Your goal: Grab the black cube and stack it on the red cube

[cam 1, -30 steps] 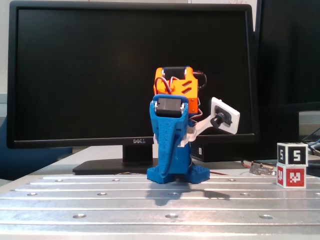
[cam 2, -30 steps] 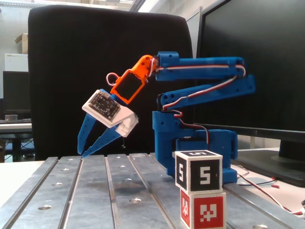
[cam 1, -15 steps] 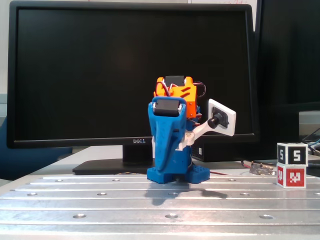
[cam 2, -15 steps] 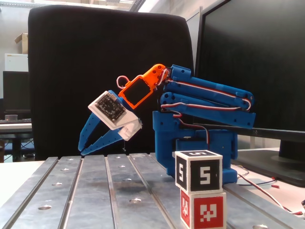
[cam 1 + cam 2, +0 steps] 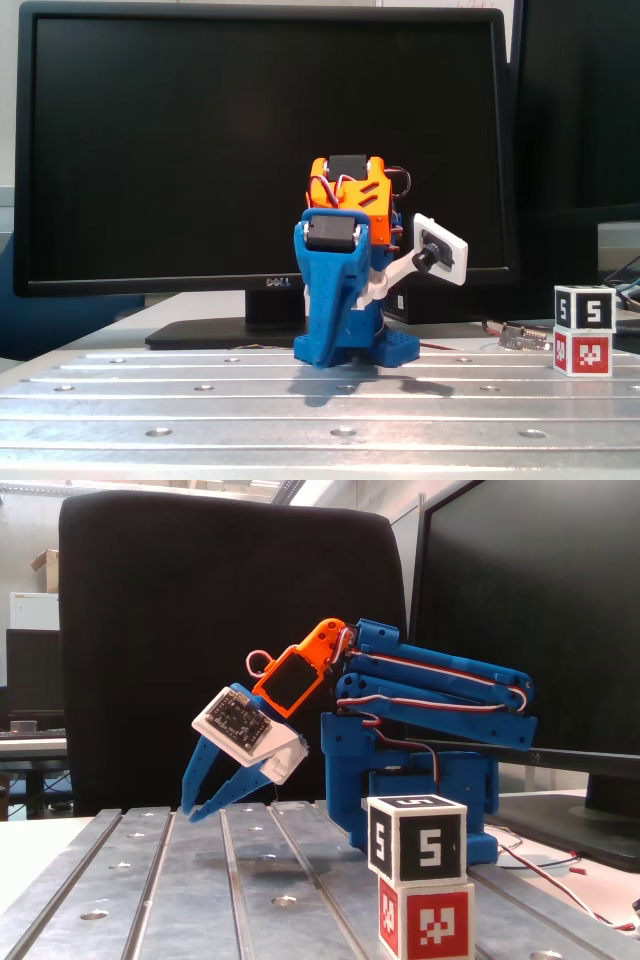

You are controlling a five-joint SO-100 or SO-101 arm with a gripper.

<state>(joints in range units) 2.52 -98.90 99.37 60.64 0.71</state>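
The black cube (image 5: 418, 837) is sitting squarely on top of the red cube (image 5: 424, 921), the two touching face to face as a small stack on the ribbed metal surface (image 5: 190, 890). In both fixed views the stack is standing well apart from the jaws, with nothing gripping it: in the side-on fixed view it is lying to the right of the jaws and nearer the camera, and in the front-on one the black cube (image 5: 585, 307) and red cube (image 5: 582, 353) are resting far to the right of the arm, near the surface's edge.

The gripper (image 5: 200, 811) is pointing downward at a slant, its blue jaws shut and holding nothing, their tips hanging just above the surface. A white camera module (image 5: 250, 734) is riding on the wrist just above the jaws, below the orange wrist housing (image 5: 292, 671). The blue arm (image 5: 430, 685) is folding back on itself above its base (image 5: 350, 345). A dark monitor (image 5: 265, 150) is standing behind the arm in the front-on view.
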